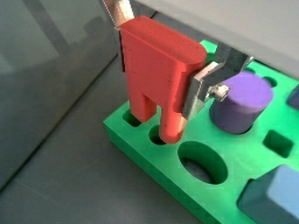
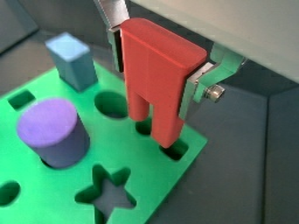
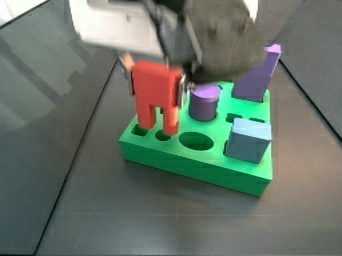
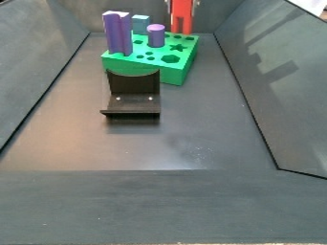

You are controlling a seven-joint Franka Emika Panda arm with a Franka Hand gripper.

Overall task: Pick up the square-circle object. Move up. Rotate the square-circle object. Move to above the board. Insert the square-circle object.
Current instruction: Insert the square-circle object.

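My gripper (image 1: 159, 77) is shut on the square-circle object (image 1: 156, 66), a slim red block with two legs, held upright. It also shows in a wrist view (image 2: 158, 70) and in both side views (image 3: 156, 92) (image 4: 183, 14). Its two leg tips are just above two small holes at a corner of the green board (image 1: 152, 164). The board also shows in a wrist view (image 2: 166, 188) and in both side views (image 3: 187, 166) (image 4: 181, 67). The silver fingers (image 2: 194, 90) clamp the block's wide upper part.
A purple cylinder (image 1: 239, 101) (image 2: 52, 131), a tall purple notched block (image 3: 261, 72) and a blue-grey block (image 3: 249, 138) (image 2: 73, 59) stand in the board. A star hole (image 2: 111, 192) is open. The fixture (image 4: 132, 96) stands in front of the board.
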